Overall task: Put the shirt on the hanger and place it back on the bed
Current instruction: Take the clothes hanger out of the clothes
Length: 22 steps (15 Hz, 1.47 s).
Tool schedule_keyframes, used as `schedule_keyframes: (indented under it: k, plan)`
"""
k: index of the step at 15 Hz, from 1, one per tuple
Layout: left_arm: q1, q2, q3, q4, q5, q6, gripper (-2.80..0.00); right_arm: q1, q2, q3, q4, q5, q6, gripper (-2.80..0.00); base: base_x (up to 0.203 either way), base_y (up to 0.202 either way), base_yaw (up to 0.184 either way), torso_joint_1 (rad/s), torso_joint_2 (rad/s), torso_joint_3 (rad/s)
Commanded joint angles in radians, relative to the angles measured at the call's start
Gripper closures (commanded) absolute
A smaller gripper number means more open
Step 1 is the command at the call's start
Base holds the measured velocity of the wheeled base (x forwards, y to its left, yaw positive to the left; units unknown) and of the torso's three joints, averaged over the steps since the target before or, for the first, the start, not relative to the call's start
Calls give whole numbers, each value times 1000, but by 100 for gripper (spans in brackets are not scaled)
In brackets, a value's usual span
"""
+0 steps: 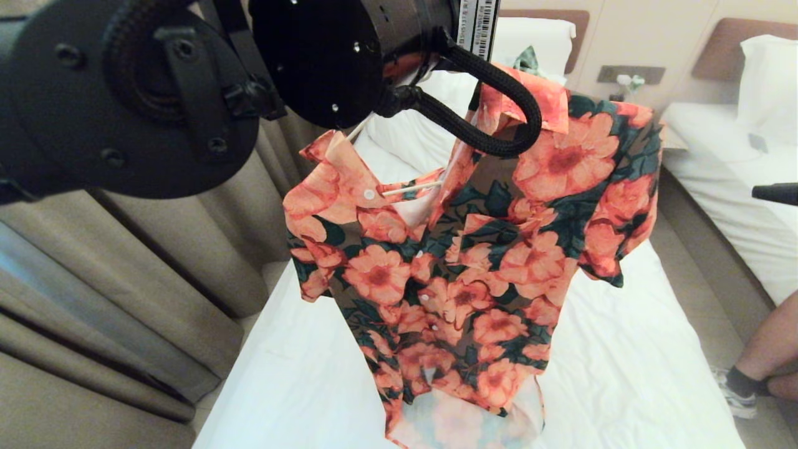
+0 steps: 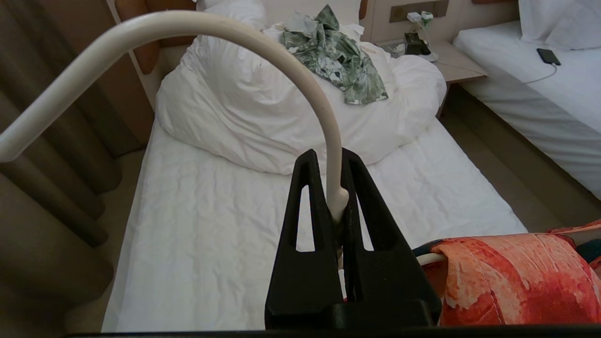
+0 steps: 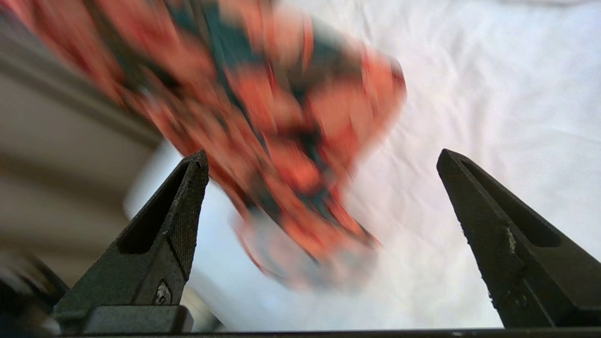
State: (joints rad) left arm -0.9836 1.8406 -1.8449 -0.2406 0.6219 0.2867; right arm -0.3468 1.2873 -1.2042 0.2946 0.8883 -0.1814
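Observation:
The shirt [image 1: 474, 274], orange-pink flowers on dark green, hangs in the air over the bed [image 1: 623, 349], draped on the hanger [image 1: 413, 187]. Its hem reaches down near the sheet. In the left wrist view my left gripper [image 2: 328, 152] is shut on the hanger [image 2: 188, 23] at the neck, just under the curved cream hook, with the shirt [image 2: 507, 281] shoulder beside it. My right gripper [image 3: 323, 154] is open and empty, apart from the shirt [image 3: 291, 141], which shows blurred beyond its fingers above the white sheet [image 3: 493, 94].
A bunched white duvet [image 2: 244, 108] with a green-and-white garment [image 2: 338, 56] lies at the head of the bed. Curtains [image 1: 124, 299] hang on the left. A nightstand [image 2: 450, 65] and a second bed [image 2: 530, 94] stand on the right, where a person's leg [image 1: 767, 355] shows.

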Motion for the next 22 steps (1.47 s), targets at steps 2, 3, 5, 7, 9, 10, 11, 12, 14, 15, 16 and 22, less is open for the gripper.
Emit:
schedule_keyframes:
  k: [2,3,5,7,9,10,11,12,14,15,16,22]
  plan:
    - [0,-4,6,-2,4,2,0,5,104,-134,375,-87,-453,-280,0,0,0,0,0,0]
    - [0,-4,7,-2,4,2,0,6,133,-155,340,-98,-526,-280,0,0,0,0,0,0]
    - [0,-5,6,0,4,2,0,18,170,-160,252,-72,-621,-280,0,0,0,0,0,0]
    - [0,-6,7,1,4,2,0,60,199,-161,169,-40,-680,-280,0,0,0,0,0,0]
    - [0,-3,9,1,4,2,0,126,216,-164,107,-36,-696,-280,0,0,0,0,0,0]
    - [0,-3,9,1,2,3,0,158,232,-167,83,-36,-697,-280,0,0,0,0,0,0]
    - [0,-3,6,1,1,3,0,189,244,-174,69,-35,-696,-280,0,0,0,0,0,0]
    - [0,-3,4,1,1,3,0,213,261,-180,61,-36,-696,-280,0,0,0,0,0,0]
    - [0,-3,3,1,-1,3,0,241,295,-212,57,-40,-693,-280,0,0,0,0,0,0]
    - [-1,-4,3,1,-1,4,0,247,307,-227,56,-41,-692,-280,0,0,0,0,0,0]
    - [-1,-4,3,1,-1,5,0,250,321,-241,53,-42,-692,-280,0,0,0,0,0,0]
    - [0,-14,1,1,-1,6,0,279,357,-293,48,-42,-678,0,0,0,0,0,0,0]
